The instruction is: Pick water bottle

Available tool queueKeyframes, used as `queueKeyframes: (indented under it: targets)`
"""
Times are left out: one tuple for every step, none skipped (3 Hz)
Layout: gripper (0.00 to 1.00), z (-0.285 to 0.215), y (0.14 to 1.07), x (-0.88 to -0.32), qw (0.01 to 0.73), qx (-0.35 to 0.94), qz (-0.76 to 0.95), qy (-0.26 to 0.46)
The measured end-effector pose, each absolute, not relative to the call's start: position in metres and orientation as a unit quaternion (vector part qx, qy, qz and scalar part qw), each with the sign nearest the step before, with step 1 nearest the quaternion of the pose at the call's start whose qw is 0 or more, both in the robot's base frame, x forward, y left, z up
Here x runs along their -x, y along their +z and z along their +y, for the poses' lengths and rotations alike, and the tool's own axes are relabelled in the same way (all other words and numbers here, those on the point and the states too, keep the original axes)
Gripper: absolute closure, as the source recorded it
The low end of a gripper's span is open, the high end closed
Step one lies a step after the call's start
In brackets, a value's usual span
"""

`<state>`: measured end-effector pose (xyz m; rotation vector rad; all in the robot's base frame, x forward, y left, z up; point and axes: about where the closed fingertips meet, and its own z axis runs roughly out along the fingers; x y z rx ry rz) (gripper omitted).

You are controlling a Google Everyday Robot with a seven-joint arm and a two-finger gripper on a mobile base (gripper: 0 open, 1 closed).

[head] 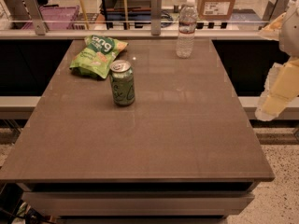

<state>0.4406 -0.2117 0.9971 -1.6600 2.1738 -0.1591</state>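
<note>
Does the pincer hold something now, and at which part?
Nothing. The pincer hangs right of the table, far from the standing water bottle.

We are seeing the clear ribbed plastic water bottle (187, 29) standing upright at the far edge of the brown table (163, 139), while our gripper (273, 101) is hanging beyond the table's right side, well apart.

The pale tool (274, 101) hangs at the far right, pointing down and leftward.

Green soda can (122, 83) upright on brown table (163, 139), green chip bag (97, 55) lying just behind it
</note>
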Motion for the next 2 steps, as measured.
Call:
queueKeyframes:
  targets:
    - [0.00,-0.215,0.995,-0.455,0.230,0.574,0.785,-0.047]
    - [0.00,-0.217,0.994,-0.475,0.264,0.554,0.789,-0.034]
